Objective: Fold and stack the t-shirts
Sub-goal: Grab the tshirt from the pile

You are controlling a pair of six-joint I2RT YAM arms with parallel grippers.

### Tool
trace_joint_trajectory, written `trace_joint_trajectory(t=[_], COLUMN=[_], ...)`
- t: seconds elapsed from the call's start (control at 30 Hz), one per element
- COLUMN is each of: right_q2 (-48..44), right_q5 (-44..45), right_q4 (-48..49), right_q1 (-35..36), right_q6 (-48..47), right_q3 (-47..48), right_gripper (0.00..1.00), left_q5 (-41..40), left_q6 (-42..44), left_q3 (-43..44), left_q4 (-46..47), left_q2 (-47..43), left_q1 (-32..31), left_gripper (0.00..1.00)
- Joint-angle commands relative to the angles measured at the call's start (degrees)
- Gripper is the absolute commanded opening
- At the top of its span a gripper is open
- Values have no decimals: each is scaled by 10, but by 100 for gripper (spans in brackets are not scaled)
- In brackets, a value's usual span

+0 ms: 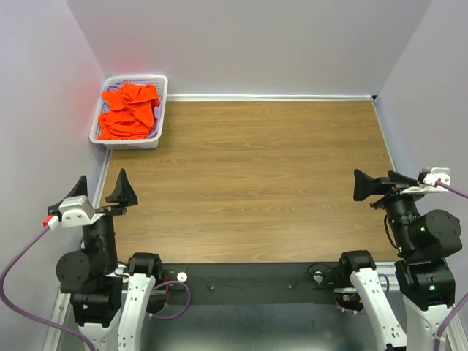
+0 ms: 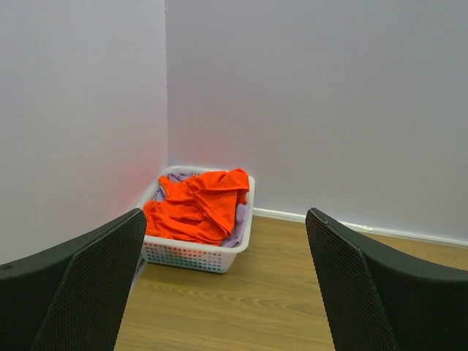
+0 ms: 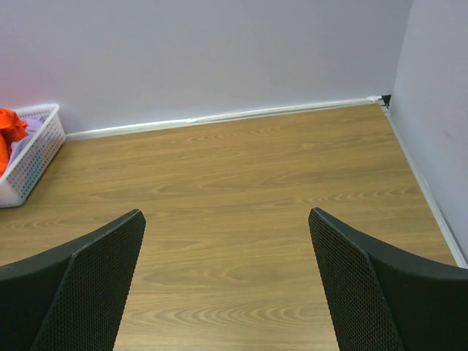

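Observation:
A bright orange t-shirt [image 1: 129, 112] lies crumpled in a white lattice basket [image 1: 162, 108] at the far left corner of the table. A pale lilac t-shirt [image 1: 151, 133] shows under it at the basket's edges. In the left wrist view the orange t-shirt [image 2: 196, 205] fills the basket [image 2: 191, 256] and lilac cloth [image 2: 238, 232] peeks out at its right side. My left gripper [image 1: 101, 194] is open and empty at the near left, far from the basket. My right gripper [image 1: 378, 183] is open and empty at the near right.
The wooden table top [image 1: 256, 175] is bounded by pale walls at the back and on both sides. The basket's right end [image 3: 29, 155] shows at the left of the right wrist view. Purple cables hang by both arm bases.

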Motion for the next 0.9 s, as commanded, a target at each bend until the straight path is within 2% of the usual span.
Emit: trace_joint_trajectory(t=[0.0, 0.17, 0.33, 0.37, 0.53, 0.57, 0.67, 0.87], right_q2=[17, 29, 30, 32, 35, 37, 48, 130], right_q5=[2, -17, -12, -3, 10, -4, -38, -101], right_q4=[13, 19, 21, 20, 27, 27, 29, 27], right_q1=[-1, 6, 57, 66, 101, 101, 101, 101], right_q6=[16, 76, 102, 101, 102, 104, 107, 87], right_q3=[-7, -26, -54, -54, -59, -62, -69, -54], right_gripper=[100, 100, 100, 100, 100, 100, 100, 100], left_q5=[11, -11, -23, -26, -9, -8, -4, -45], left_q6=[-14, -105, -206, -218, -236, -237, -228, -203], left_q3=[-11, -20, -11, -6, 55, 67, 124, 243], left_q4=[28, 47, 46, 41, 23, 18, 4, 6], left_q2=[22, 71, 189, 235, 381, 430, 505, 717], left_q1=[5, 4, 4, 4, 5, 5, 5, 26], left_gripper=[99, 99, 99, 99, 99, 99, 99, 99])
